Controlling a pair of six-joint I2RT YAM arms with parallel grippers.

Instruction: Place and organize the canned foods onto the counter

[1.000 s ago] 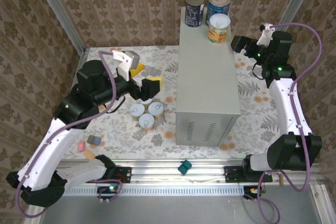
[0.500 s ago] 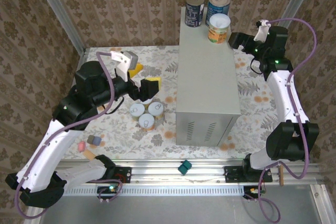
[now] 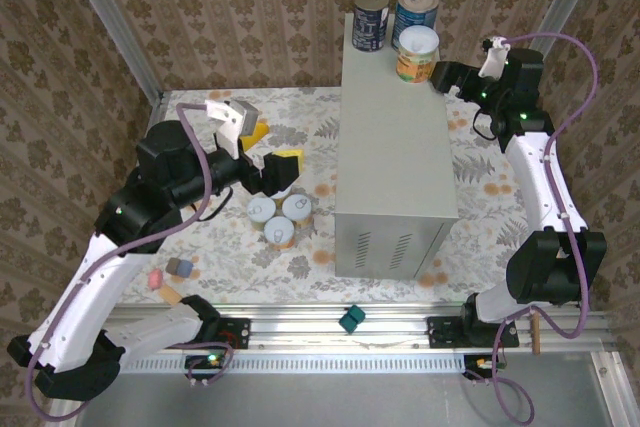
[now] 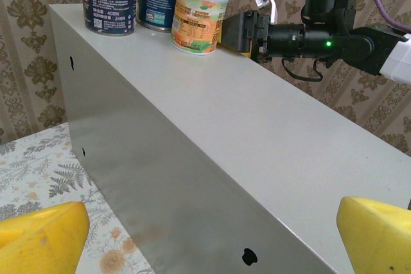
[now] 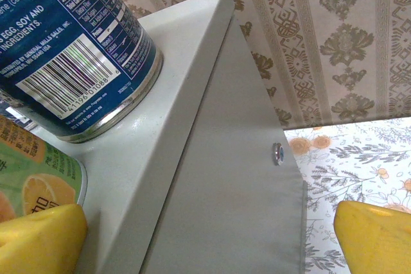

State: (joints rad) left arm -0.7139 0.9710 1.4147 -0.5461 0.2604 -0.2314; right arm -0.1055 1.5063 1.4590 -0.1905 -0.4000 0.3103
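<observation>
Lower centre of top view: four short white-lidded cans [image 3: 280, 217], clustered upright on floral floor [image 3: 200, 237]. Just above-left of these: left gripper [image 3: 272, 152], jaws spread, released, grasping nothing. Centre: grey worktop [image 3: 395, 157], tall, flat-topped. Upper end of worktop: short orange can [image 3: 416, 54], upright, just in front of two blue cans [image 3: 414, 9]. Right of orange can: right gripper [image 3: 440, 75], released, hovering just beside it.
</observation>
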